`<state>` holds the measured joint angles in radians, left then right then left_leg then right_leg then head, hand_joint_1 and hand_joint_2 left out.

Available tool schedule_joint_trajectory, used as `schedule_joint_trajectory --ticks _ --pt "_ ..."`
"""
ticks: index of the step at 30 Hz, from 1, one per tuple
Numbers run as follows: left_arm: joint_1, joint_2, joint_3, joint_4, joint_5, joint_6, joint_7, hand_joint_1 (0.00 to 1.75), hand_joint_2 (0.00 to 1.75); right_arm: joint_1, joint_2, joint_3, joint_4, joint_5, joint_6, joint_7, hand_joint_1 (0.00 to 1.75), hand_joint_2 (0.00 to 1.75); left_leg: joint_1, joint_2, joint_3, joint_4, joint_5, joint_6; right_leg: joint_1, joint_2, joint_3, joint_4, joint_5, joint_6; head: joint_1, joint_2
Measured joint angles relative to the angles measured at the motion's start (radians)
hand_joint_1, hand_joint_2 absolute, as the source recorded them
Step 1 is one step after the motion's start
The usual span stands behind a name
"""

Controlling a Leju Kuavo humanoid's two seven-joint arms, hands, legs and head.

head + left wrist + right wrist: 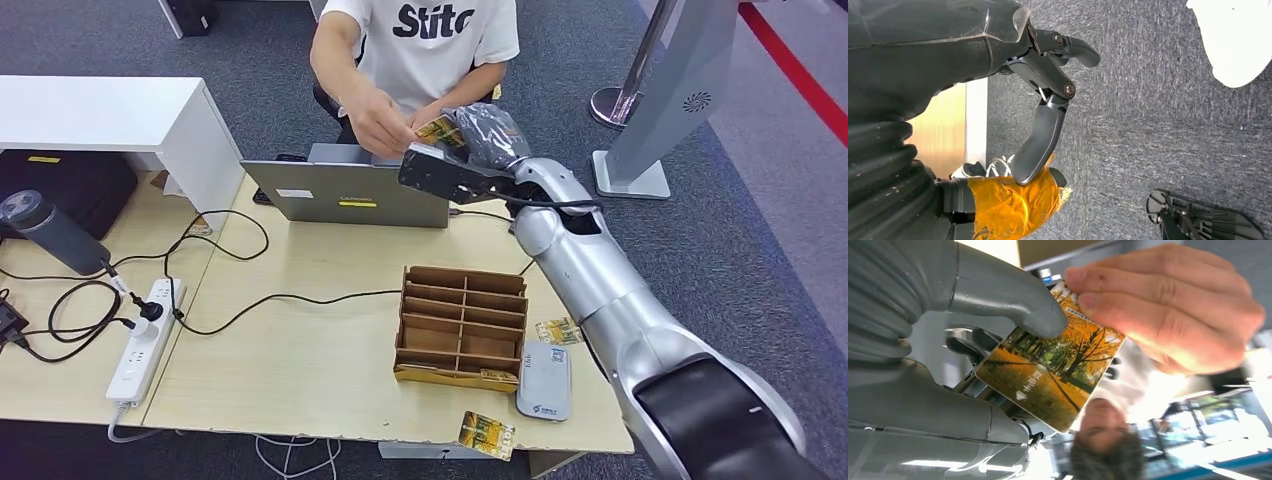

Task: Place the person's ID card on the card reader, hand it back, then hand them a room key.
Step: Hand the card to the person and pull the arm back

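My right hand [478,140] is stretched out over the laptop toward the person and pinches a card with an autumn-tree picture [438,130]. In the right wrist view my grey thumb [1018,295] presses on that card [1050,367] while the person's hand [1168,305] grips its far corner. The person's hand [380,124] meets the card in the head view too. The grey card reader [545,382] lies at the desk's front right. My left hand [1043,100] hangs above the carpet with its fingers loosely bent, holding nothing.
A wooden compartment box [462,325] stands beside the reader. Loose picture cards lie right of the box [556,331] and at the desk's front edge [487,435]. A grey laptop [345,192] sits at the far edge; a power strip [145,342] and cables lie left.
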<state>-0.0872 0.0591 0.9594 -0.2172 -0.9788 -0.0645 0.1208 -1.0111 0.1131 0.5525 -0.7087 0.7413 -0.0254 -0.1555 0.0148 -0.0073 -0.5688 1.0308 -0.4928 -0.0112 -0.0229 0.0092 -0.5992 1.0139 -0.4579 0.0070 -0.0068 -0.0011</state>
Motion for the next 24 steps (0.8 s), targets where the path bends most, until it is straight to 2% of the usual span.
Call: schedule_joint_trajectory --ticks 1,4,5,8,10,17,24 --pt "-0.001 0.000 -0.002 0.000 -0.003 0.000 0.000 0.00 1.75 -0.011 0.005 -0.005 0.026 0.005 -0.004 0.000 1.50 1.75 0.000 0.000 0.000 0.000 0.000 0.000 0.000 0.000 0.000 0.000 0.000 0.000 0.000 0.000" --pt "-0.001 0.000 -0.003 0.001 -0.011 0.000 0.000 0.00 1.75 -0.027 0.020 -0.016 0.081 0.020 -0.009 -0.015 0.19 1.75 0.000 0.000 0.000 0.000 0.000 0.000 0.000 0.000 0.000 0.000 0.000 0.000 0.000 0.000" --pt "-0.001 0.000 -0.003 0.001 -0.014 0.000 0.000 0.00 1.75 -0.029 0.025 -0.021 0.092 0.022 -0.009 -0.026 0.00 1.75 0.000 0.000 0.000 0.000 0.000 0.000 0.000 0.000 0.000 0.000 0.000 0.000 0.000 0.000" --pt "-0.001 0.000 -0.002 0.001 -0.016 0.000 0.003 0.00 1.75 -0.011 0.033 -0.045 0.077 0.001 -0.013 -0.115 0.00 1.75 0.000 0.000 0.000 0.000 0.000 0.000 0.000 0.000 0.000 0.000 0.000 0.000 0.000 0.000" --pt "0.000 0.000 -0.002 0.001 -0.013 0.000 0.007 0.00 1.75 0.030 0.030 -0.061 -0.005 -0.019 -0.009 -0.161 0.00 1.75 0.000 0.000 0.000 0.000 0.000 0.000 0.000 0.001 -0.001 0.000 0.000 0.000 0.000 0.000" --pt "0.011 -0.001 0.017 0.001 0.001 0.004 0.017 0.00 1.75 0.224 -0.021 -0.094 -0.424 -0.091 0.017 -0.191 0.00 1.75 0.000 0.001 -0.001 0.000 -0.002 0.001 0.000 0.001 -0.002 -0.001 -0.001 0.001 0.000 0.000" --pt "0.014 -0.001 0.038 0.001 0.006 0.009 0.019 0.00 1.75 0.328 -0.073 -0.141 -0.642 -0.137 0.010 -0.223 0.00 1.75 0.000 0.001 0.000 0.000 -0.002 0.001 0.000 0.001 -0.002 -0.001 0.000 0.000 0.000 0.000"
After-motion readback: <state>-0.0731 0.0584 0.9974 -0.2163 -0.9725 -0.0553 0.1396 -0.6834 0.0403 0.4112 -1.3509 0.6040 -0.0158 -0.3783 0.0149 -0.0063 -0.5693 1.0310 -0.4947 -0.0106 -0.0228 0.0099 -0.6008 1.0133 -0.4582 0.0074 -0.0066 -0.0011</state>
